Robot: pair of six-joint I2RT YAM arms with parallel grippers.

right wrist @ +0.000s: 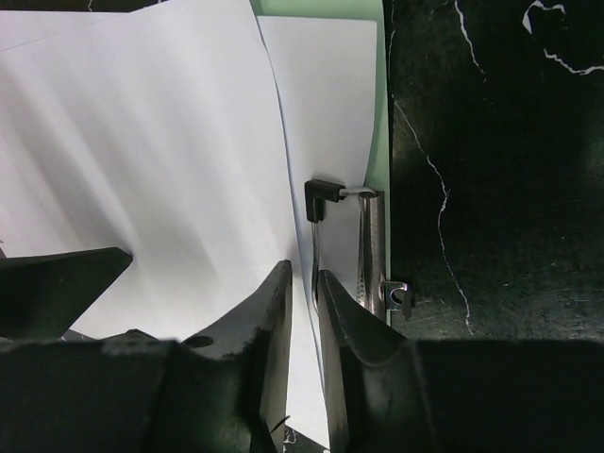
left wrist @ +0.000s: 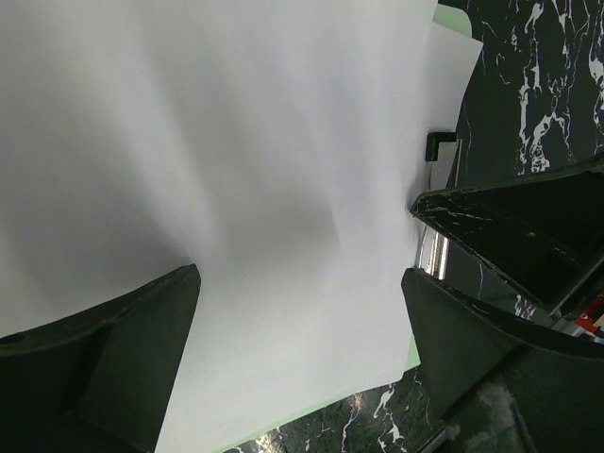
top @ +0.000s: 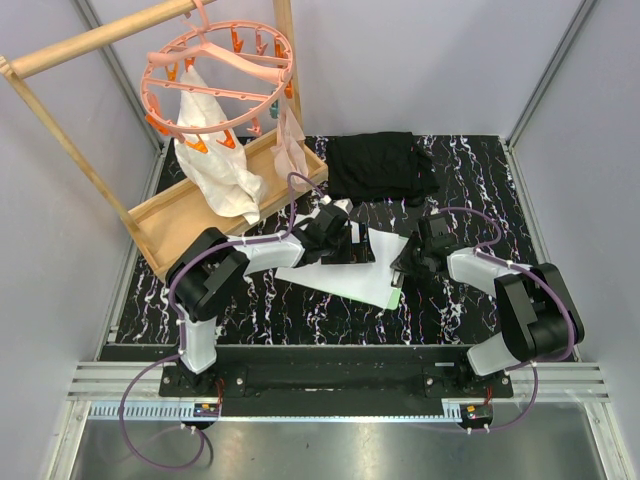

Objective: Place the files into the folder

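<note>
The black marbled table (top: 470,300) carries a wooden tray (top: 175,222) at the far left, with a crumpled white cloth (top: 225,175) and a pinkish one hanging over it. In the middle lies the mint-green folder (right wrist: 321,8), flat, with the files (top: 350,275) already on it. The sheets are fanned and not squared, and one of them reaches to the clip edge. The left claw (left wrist: 300,283) hangs wide open low over the paper and grips nothing; I think it is there to keep the sheets from sliding. The right claw (right wrist: 304,276) has its jaws almost together around the thin lever of the silver clip (right wrist: 326,191), probably to work the clip over the sheets. Whether it already pinches the lever, I cannot tell.
</note>
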